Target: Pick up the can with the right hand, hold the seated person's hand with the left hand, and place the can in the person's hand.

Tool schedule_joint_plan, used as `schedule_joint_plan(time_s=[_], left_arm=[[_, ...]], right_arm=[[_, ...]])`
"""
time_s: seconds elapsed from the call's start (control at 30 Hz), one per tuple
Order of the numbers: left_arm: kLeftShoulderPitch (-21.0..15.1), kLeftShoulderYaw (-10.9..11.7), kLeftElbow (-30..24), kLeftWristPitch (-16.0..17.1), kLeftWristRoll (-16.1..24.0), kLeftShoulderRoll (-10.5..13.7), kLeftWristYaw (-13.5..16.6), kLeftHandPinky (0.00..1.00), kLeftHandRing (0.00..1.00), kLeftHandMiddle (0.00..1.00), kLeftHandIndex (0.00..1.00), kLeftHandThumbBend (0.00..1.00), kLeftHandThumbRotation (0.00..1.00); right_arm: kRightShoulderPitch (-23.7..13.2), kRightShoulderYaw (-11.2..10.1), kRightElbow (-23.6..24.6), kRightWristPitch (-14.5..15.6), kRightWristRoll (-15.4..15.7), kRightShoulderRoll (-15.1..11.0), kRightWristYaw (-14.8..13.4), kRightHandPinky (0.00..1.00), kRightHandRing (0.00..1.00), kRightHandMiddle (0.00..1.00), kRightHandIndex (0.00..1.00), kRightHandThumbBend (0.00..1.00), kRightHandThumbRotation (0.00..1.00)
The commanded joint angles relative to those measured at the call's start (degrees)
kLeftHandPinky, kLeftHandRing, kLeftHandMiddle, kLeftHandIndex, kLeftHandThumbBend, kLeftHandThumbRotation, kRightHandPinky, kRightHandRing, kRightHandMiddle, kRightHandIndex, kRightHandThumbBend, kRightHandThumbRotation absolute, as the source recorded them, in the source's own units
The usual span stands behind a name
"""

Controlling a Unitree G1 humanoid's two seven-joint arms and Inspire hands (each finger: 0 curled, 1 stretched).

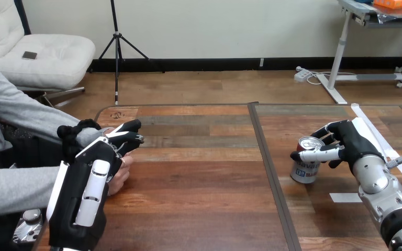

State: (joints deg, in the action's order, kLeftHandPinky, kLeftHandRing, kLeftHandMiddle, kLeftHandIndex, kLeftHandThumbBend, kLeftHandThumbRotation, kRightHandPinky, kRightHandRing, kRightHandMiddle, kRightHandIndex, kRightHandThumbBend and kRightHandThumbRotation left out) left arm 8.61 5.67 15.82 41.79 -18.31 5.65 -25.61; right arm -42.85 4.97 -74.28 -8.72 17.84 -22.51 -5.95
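The can [304, 171] stands upright on the right half of the counter [199, 183], just right of a dark seam [269, 157]. It has a silver top (pull tab in place) and a white-and-blue label, and the right hand [353, 141] has its fingers [327, 130] curled behind it and its thumb across its front. The person's hand [119, 177] sits at the counter's left edge, partly hidden behind the left hand [91, 178].

Person's hand [118, 177]: mostly hidden behind my left hand [91, 178]; just an edge shows beside it.
Hold: whether my left hand clasps it, I cannot tell.
Can [304, 171]: right side and part of the front covered by my right hand [355, 142].
Right arm [392, 206]: cut off at the bottom-right corner.
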Motion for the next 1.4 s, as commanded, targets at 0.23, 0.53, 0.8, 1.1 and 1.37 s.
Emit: schedule_joint_plan(time_s=[0.23, 0.53, 0.8, 1.1, 1.37], left_arm=[[-3.03, 0.57, -0.61, 0.9, -0.46, 0.37, -0.58, 0.8, 0.87, 0.82, 0.61, 0.39, 0.86], [-3.27, 0.74, -0.28, 1.72, 0.19, 0.1, -0.06, 0.76, 0.85, 0.81, 0.6, 0.37, 0.88], [-3.25, 0.65, -0.21, 1.53, 0.03, -0.03, 0.02, 0.73, 0.85, 0.81, 0.6, 0.39, 0.88], [-3.29, 0.53, -0.4, 1.45, -0.46, -0.17, -0.25, 0.72, 0.86, 0.81, 0.59, 0.39, 0.87], [-3.59, 0.67, 0.22, 2.02, -0.44, -0.23, -0.36, 0.71, 0.85, 0.79, 0.58, 0.4, 0.86]], right_arm=[[-4.27, 1.43, 0.96, -2.9, 1.29, -1.77, 0.68, 0.37, 0.42, 0.47, 0.47, 0.74, 0.0], [-4.25, 1.77, 1.09, -3.41, 1.53, -2.17, 1.37, 0.37, 0.42, 0.47, 0.47, 0.74, 0.0], [-4.09, 2.28, 1.27, -4.53, 2.34, -2.69, 2.02, 0.37, 0.41, 0.46, 0.46, 0.75, 0.0], [-3.45, 2.8, 1.58, -8.03, 3.29, -3.37, 2.07, 0.37, 0.42, 0.46, 0.46, 0.76, 0.0], [-3.21, 2.37, 1.65, -9.56, 2.83, -3.56, 2.45, 0.37, 0.41, 0.46, 0.46, 0.76, 0.0]])
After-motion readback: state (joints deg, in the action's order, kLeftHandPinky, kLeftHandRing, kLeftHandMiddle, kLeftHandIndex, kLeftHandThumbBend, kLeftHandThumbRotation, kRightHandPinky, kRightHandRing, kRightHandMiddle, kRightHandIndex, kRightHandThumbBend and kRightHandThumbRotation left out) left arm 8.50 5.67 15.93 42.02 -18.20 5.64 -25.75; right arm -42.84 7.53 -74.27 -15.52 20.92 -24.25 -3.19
